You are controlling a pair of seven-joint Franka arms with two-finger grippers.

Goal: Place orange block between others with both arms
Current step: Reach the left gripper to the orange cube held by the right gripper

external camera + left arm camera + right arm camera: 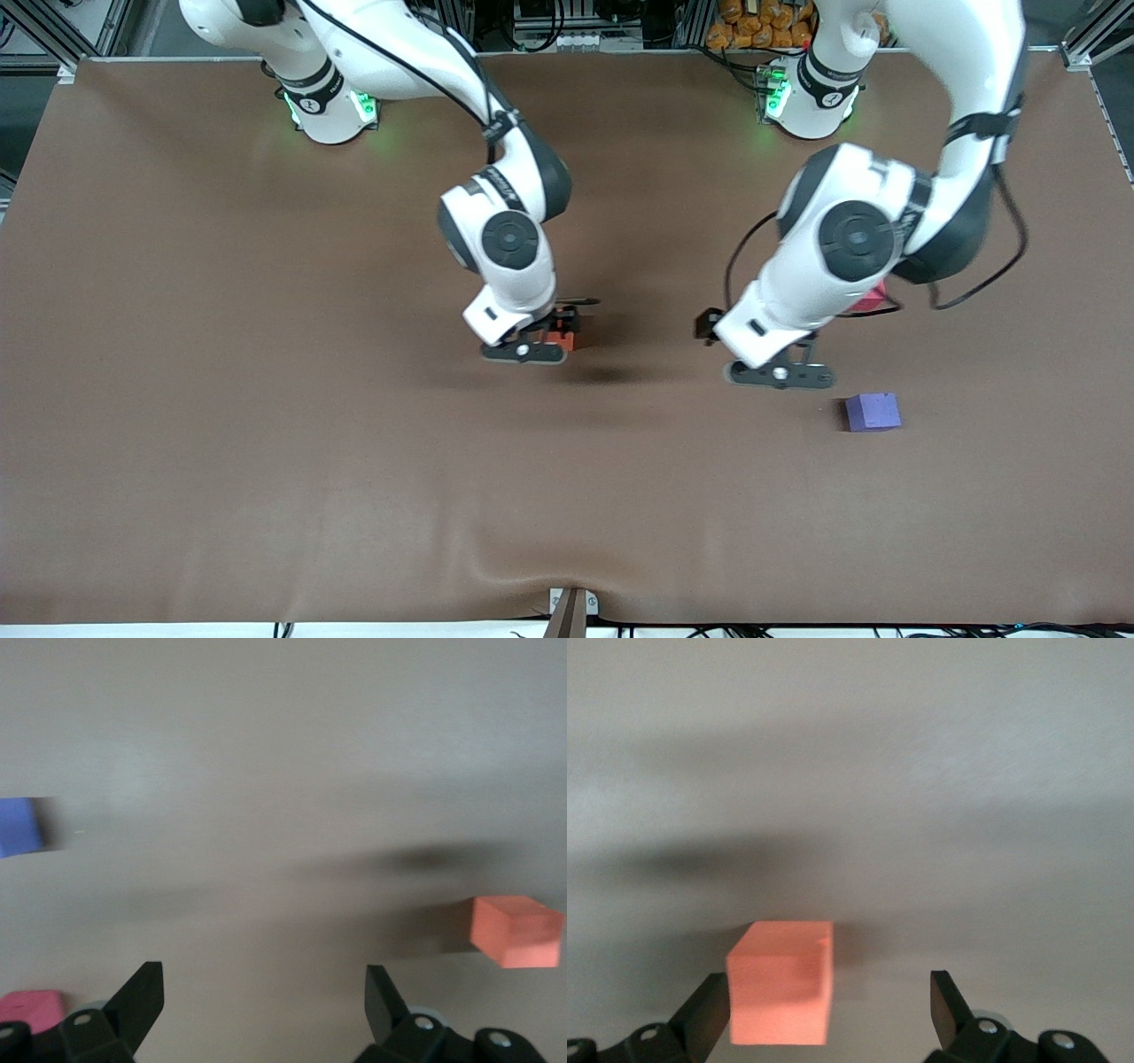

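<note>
The orange block (562,339) rests on the brown table near its middle, below the spread fingers of my right gripper (540,341). In the right wrist view the orange block (782,981) appears close to one finger, with a wide gap to the other; the right gripper (831,1010) is open. My left gripper (784,368) hangs open over bare table with nothing in it (264,1001). The purple-blue cube (873,412) sits beside it toward the left arm's end. The red-pink cube (870,299) lies farther from the front camera, mostly hidden by the left arm.
The left wrist view shows the purple-blue cube (18,827), the red-pink cube (31,1008) and the orange block (516,930) spread over the brown table (266,399). A bracket (571,607) sits at the table's near edge.
</note>
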